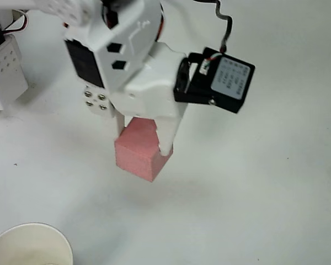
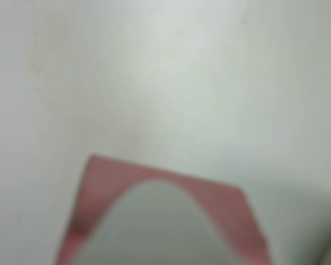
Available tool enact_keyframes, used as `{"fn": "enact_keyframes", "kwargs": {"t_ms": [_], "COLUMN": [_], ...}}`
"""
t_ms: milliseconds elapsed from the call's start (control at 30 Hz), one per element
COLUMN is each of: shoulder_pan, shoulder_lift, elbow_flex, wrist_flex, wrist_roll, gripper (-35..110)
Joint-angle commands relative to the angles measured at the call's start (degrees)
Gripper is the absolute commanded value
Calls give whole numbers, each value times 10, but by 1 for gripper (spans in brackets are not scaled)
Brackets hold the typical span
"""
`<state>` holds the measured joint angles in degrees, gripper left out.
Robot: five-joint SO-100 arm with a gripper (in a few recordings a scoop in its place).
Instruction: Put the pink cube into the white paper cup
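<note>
Clamping pink cube (image 1: 137, 155), gripper (image 1: 142, 141) closed on it; white paper cup (image 1: 30, 244) (lower left, overhead view) holds nothing.

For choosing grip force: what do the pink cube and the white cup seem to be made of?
The pink cube, held between the gripper fingers, looks like matte foam: grainy, no shine, sharp edges. The white cup seems to be paper: thin rim, dull pale inside.
</note>
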<state>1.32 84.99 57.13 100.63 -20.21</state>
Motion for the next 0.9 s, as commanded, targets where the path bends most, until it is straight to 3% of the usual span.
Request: {"fn": "enact_keyframes", "kwargs": {"t_ms": [0, 867], "shoulder_pan": [30, 208], "shoulder_lift": [117, 170], "elbow_flex": [17, 90], "wrist_flex": [10, 10], "wrist_roll": [-22, -136], "gripper": [5, 5]}}
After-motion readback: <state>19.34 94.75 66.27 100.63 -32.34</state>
